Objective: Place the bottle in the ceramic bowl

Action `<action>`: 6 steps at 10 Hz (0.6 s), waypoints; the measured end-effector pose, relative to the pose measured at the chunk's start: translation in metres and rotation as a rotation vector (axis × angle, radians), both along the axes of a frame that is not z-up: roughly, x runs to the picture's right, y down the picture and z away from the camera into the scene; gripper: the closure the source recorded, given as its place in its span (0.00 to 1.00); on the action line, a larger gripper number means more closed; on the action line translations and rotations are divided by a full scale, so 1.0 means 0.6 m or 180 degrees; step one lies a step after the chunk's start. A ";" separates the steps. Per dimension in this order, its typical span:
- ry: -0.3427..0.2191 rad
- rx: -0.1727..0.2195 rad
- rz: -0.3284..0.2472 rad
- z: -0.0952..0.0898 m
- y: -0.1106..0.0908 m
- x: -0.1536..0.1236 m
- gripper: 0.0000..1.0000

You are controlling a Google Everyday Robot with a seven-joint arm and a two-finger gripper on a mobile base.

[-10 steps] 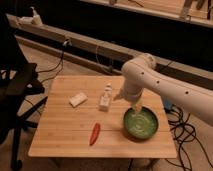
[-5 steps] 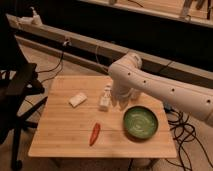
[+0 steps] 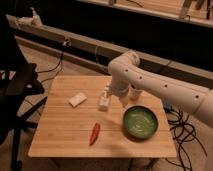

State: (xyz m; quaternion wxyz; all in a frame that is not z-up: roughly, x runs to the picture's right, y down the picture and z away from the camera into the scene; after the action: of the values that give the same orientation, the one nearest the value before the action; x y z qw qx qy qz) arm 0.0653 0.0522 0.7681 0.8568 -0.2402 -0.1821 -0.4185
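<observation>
The small whitish-cream bottle (image 3: pixel 104 100) stands upright near the middle of the wooden table (image 3: pixel 62 131). The dark green ceramic bowl (image 3: pixel 140 122) sits at the table's right front and holds nothing. My gripper (image 3: pixel 119 98) hangs from the white arm just right of the bottle, close beside it, between the bottle and the bowl. The arm hides the gripper's far side. I cannot tell whether it touches the bottle.
A flat pale block (image 3: pixel 77 99) lies left of the bottle. A red chili pepper (image 3: pixel 94 133) lies near the front edge. A greyish-white cup (image 3: pixel 135 93) stands behind the bowl, partly behind the arm. A black chair (image 3: pixel 17 87) stands at the left, and cables (image 3: pixel 184 131) lie on the floor at the right.
The arm has swung left, from above the bowl to just beside the bottle. The bottle, bowl and other objects have not moved.
</observation>
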 end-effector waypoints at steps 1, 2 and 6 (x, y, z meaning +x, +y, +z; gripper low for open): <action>-0.0073 0.0020 0.0033 0.020 -0.011 0.005 0.20; -0.0192 0.0035 0.0122 0.048 -0.023 0.011 0.20; -0.0630 -0.0006 0.0332 0.126 -0.032 0.003 0.20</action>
State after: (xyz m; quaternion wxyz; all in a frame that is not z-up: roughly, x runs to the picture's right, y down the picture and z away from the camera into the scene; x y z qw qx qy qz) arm 0.0674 0.0331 0.8440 0.8549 -0.1887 -0.2784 -0.3949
